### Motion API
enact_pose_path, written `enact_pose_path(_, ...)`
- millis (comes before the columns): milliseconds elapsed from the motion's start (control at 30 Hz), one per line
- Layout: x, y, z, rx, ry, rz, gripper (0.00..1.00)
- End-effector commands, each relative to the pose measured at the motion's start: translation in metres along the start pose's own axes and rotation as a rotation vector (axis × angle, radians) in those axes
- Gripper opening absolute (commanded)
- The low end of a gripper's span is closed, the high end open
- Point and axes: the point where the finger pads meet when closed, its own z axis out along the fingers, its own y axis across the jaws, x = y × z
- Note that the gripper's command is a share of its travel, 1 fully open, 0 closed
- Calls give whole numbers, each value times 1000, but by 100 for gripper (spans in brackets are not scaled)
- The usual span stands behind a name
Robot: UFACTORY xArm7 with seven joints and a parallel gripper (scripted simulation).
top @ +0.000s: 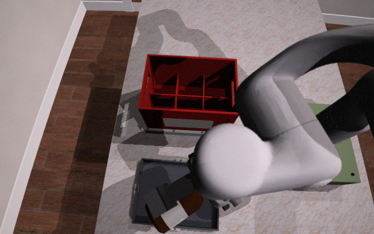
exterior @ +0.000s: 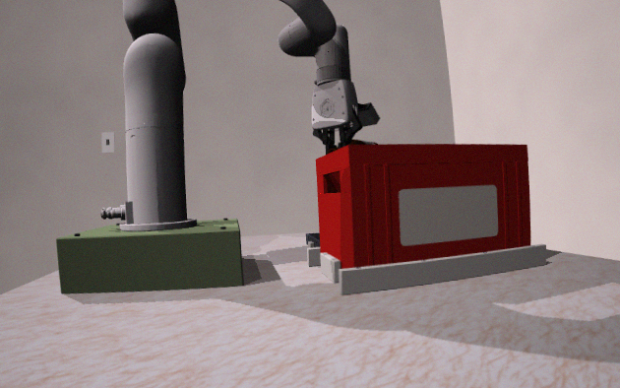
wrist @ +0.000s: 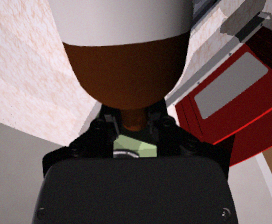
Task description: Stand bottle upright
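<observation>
In the top view, the bottle (top: 173, 212) is held tilted over the grey tray (top: 215, 221), its base pointing toward 7 o'clock and hanging past the tray's lower rim; I judge the base must first come down inside the tray and the neck swing to vertical before any release. The tray holds nothing else that I can see, and the six cells of the red crate (top: 145, 86), at 12 o'clock from the tray, look vacant. In the exterior view, the gripper (exterior: 336, 140) hangs just behind the crate's top edge, and the bottle and most of the tray are hidden. In the wrist view, the fingers pinch the brown neck, with the white label toward 12 o'clock.
</observation>
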Motion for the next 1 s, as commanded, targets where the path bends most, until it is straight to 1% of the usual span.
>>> enact_pose_path(0,1,0,-2,-1,5,-12,0)
enact_pose_path(667,1,0,-2,-1,5,-28,0)
enact_pose_path(967,1,0,-2,-1,5,-143,0)
